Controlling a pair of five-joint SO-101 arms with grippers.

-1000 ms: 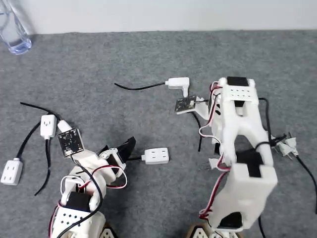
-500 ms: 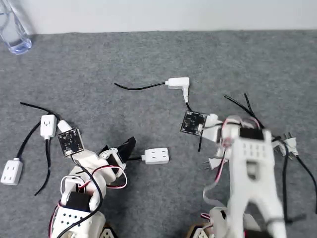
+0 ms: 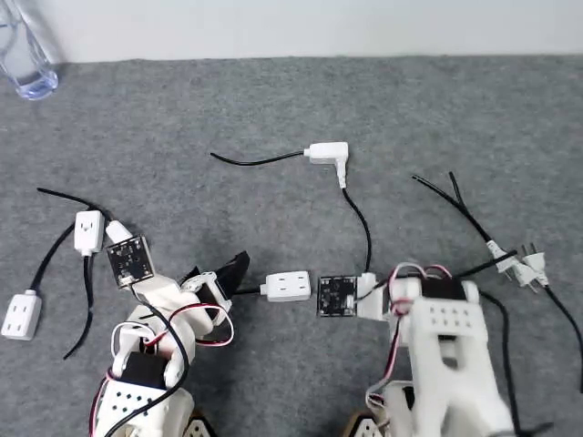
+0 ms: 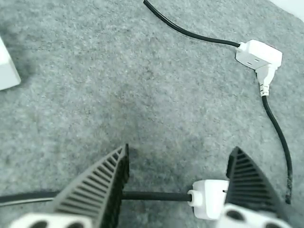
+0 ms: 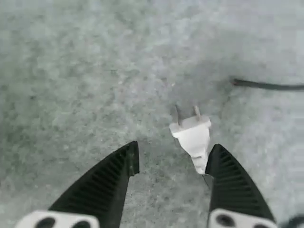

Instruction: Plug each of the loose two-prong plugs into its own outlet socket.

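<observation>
Closest to you, your right claw (image 5: 175, 145) is spread wide over a loose white plug (image 5: 192, 137). The plug lies flat on the grey surface (image 3: 182, 109) with both prongs pointing away from the claw. It sits hard against one finger and well off the other. Closing from here would likely shove it sideways or twist it, leaving you with crooked prongs that won't meet the slots.

Your left claw (image 4: 180, 150) is also spread and pinches nothing. A black cord (image 4: 156, 195) crosses between its fingers and ends in a white socket block (image 3: 290, 286) just beside one finger. In the high view that block lies close to the right arm's wrist, so a careless lift could knock it. Unless you hold it, I'd expect the block to slide when the plug is pushed in.

Farther out, another socket (image 3: 326, 151) seems to have a plug seated already. Two spare sockets (image 3: 88, 230) lie off to the left. More loose plugs (image 3: 523, 265) lie to the right, and their cords trail near the right arm, where they are easy to snag.
</observation>
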